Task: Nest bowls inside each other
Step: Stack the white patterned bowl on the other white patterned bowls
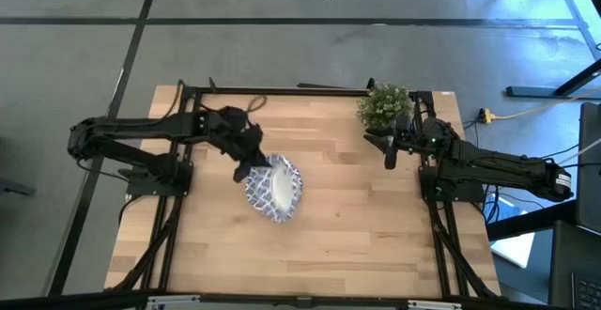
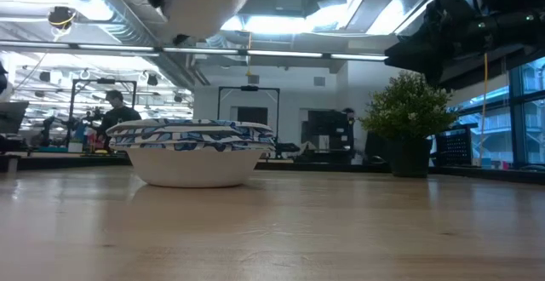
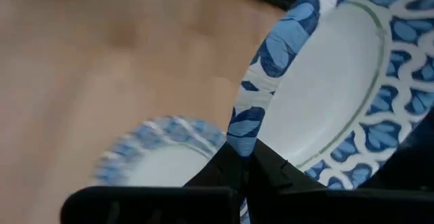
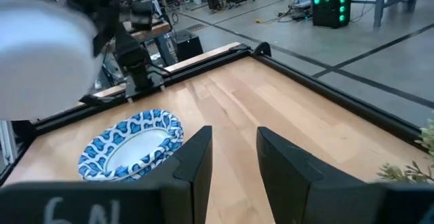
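A stack of nested bowls (image 2: 192,149) stands on its base on the table, also seen as the stack (image 4: 132,149) and the stack (image 3: 159,159). My left gripper (image 1: 255,167) is shut on one more bowl (image 3: 339,81), white inside with a blue-and-white rim, held in the air over the stack (image 1: 263,199). Its white underside shows as the bowl (image 2: 209,0) and the bowl (image 4: 41,54). My right gripper (image 4: 234,163) is open and waits near the table's right edge beside the potted plant (image 1: 383,106). My left gripper pinches the bowl's patterned rim (image 3: 245,125) between its two fingers, one on the inner side and one on the outer side. The fingers (image 3: 271,166) come from the table's left. The bowl is lifted clear, tilted, above the stack.
The potted plant (image 2: 409,119) stands near the far right corner. A black frame (image 1: 282,89) runs along the table's far edge and sides. Bare wood (image 1: 310,254) lies toward the near edge. People and equipment show in the room beyond.
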You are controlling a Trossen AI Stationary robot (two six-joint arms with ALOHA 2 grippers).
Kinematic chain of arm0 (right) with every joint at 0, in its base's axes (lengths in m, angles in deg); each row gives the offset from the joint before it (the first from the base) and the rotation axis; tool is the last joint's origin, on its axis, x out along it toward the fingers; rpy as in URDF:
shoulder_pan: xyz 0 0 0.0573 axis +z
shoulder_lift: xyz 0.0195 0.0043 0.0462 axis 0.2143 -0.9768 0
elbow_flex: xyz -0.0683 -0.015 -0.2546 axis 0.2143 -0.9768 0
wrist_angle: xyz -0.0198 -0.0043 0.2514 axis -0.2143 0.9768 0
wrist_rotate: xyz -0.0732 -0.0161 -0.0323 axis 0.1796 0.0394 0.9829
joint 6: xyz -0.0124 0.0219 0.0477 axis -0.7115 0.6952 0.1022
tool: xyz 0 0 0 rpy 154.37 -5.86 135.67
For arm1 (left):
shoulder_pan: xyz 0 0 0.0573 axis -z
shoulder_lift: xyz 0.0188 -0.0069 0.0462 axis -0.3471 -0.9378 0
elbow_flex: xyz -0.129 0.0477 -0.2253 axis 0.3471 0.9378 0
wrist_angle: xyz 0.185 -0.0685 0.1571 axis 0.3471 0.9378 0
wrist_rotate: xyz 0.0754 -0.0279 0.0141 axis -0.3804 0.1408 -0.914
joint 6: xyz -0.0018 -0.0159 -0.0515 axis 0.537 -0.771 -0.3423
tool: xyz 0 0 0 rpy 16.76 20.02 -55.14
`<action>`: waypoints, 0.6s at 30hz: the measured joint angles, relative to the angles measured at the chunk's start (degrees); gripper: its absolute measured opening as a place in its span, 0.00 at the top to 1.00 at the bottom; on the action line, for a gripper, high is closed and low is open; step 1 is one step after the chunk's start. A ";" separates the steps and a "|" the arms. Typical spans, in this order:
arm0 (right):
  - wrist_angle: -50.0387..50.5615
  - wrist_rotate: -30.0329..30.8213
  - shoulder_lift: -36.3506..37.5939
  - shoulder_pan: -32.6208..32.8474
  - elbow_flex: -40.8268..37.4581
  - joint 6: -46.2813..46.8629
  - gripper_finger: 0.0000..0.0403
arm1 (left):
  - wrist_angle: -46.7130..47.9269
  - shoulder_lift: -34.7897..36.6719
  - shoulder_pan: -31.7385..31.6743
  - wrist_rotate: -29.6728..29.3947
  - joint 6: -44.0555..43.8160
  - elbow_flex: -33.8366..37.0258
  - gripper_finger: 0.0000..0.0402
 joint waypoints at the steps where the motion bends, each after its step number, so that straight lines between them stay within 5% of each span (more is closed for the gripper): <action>1: 0.04 0.01 0.00 0.00 0.01 0.30 0.71 | 0.06 0.83 -0.76 -2.03 0.04 -0.02 1.00; 9: -0.04 0.09 0.09 0.02 0.01 0.25 0.71 | 16.67 3.59 -9.02 1.61 -4.04 0.00 1.00; 18: -0.05 0.14 0.11 0.02 0.01 0.22 0.71 | 17.59 -5.66 -11.03 6.16 -7.21 1.83 1.00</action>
